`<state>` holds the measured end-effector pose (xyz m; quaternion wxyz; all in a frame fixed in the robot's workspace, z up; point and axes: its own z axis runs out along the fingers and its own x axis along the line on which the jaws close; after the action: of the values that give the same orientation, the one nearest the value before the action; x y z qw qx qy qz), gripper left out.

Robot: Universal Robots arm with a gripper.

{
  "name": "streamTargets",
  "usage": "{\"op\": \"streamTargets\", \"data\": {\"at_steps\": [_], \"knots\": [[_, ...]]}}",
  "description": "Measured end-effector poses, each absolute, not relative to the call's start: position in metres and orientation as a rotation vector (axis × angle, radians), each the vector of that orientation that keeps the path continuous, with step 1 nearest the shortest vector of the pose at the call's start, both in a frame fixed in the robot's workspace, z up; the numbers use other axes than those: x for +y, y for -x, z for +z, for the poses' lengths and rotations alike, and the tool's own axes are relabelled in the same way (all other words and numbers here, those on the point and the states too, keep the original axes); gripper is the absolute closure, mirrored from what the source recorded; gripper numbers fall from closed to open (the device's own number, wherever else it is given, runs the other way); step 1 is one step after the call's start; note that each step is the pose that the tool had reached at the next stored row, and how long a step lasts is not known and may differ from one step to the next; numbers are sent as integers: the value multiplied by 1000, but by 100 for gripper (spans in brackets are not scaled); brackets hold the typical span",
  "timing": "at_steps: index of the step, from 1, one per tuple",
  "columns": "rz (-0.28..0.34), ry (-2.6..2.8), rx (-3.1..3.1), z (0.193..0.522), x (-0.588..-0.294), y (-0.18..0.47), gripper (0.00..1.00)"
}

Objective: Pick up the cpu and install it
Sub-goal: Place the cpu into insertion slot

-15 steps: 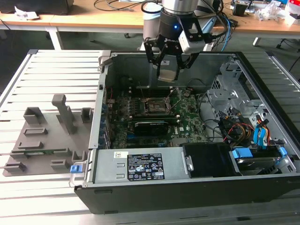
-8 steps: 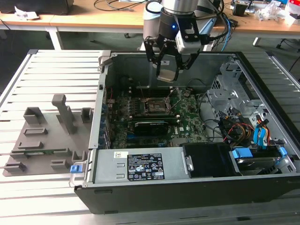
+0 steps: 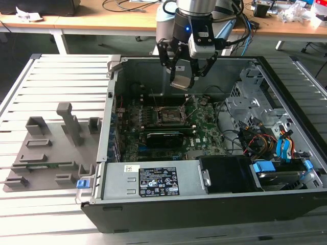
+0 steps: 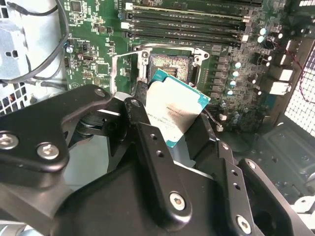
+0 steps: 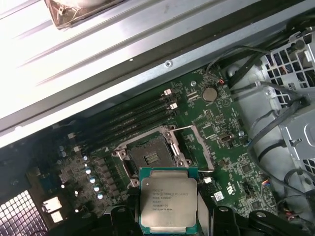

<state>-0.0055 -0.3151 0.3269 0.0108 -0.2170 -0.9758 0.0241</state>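
Open black metal computer case (image 3: 153, 65) on the slatted grey desk (image 3: 56, 76), containing a green circuit board (image 3: 205, 127) with an empty square socket (image 5: 150, 156). The black-fingered tool (image 3: 183, 76) is clamped on the cpu (image 4: 174, 110), a flat silver-topped square chip with a green rim, held clear of the board near the socket; its underside is hidden.

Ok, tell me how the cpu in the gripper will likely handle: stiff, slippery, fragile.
The cpu looks like a thin flat plate, so it is probably stiff, not floppy. Its smooth metal top and thin edges, pinched by the gripper, may slip or twist. It hangs above the motherboard, and is likely fragile if dropped.
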Motion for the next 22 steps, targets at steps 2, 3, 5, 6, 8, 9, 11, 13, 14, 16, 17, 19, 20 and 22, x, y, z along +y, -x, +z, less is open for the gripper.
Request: {"op": "streamTargets", "data": {"at_steps": [2, 3, 5, 6, 8, 9, 11, 13, 14, 16, 17, 19, 20, 22], "knots": [[75, 699, -3039, 327, -315, 5, 45], [75, 720, -3034, 327, -315, 5, 45], [74, 760, -3024, 327, -315, 6, 45], [74, 778, -3019, 327, -315, 6, 45], [74, 808, -3010, 327, -315, 5, 45], [73, 832, -3003, 327, -315, 5, 45], [73, 864, -2994, 327, -315, 5, 45], [73, 887, -2987, 327, -315, 6, 45], [72, 902, -2982, 327, -315, 5, 45], [72, 922, -2976, 326, -315, 5, 45], [72, 931, -2973, 326, -315, 5, 45], [72, 959, -2963, 326, -315, 5, 45], [72, 968, -2960, 326, -315, 5, 45], [71, 998, -2950, 326, -315, 6, 45]]}}
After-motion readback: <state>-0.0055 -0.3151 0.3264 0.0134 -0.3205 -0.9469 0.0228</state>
